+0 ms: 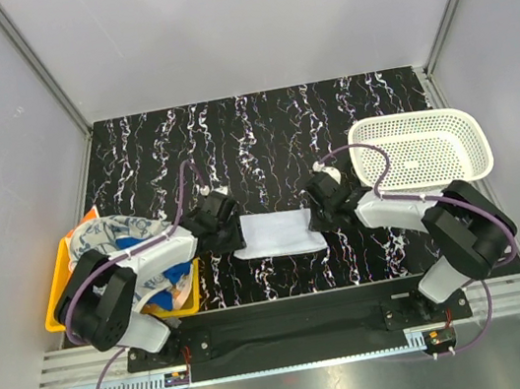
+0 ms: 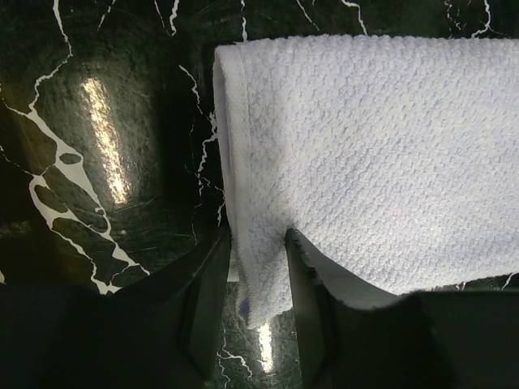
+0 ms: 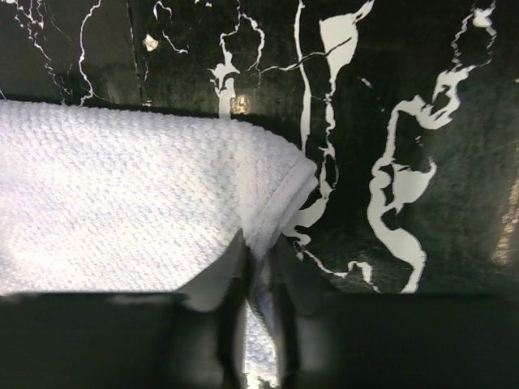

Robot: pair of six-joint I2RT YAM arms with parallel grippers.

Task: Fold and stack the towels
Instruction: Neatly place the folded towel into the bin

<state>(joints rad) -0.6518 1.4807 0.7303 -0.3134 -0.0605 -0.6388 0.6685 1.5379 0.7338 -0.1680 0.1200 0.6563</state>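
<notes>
While white towel (image 1: 277, 234) lies lengthwise left-right | right hand (image 3: 259, 251) clamps end | left hand (image 2: 258, 243): grip unclear

The towel (image 2: 381, 154) is nubby matt cloth, the table (image 2: 97, 121) is glossy smooth black marble-look, and the basket (image 1: 433, 153) is perforated white plastic.

- The table (image 1: 260, 135) we're looking at is glossy black with white marble-style veins, and both wrist views catch some glare on it.
- Lying on it, right between the left gripper (image 1: 235, 230) and the right gripper (image 1: 319, 214), we've got a white towel (image 1: 276, 233) with a nubbly weave, one short end at each set of fingers.
- A yellow bin (image 1: 54, 294) sits outward of the left gripper, back alongside its arm.
- A white perforated basket (image 1: 423, 155) sits outward of the right gripper, a bit beyond it, well apart from the towel.
</notes>
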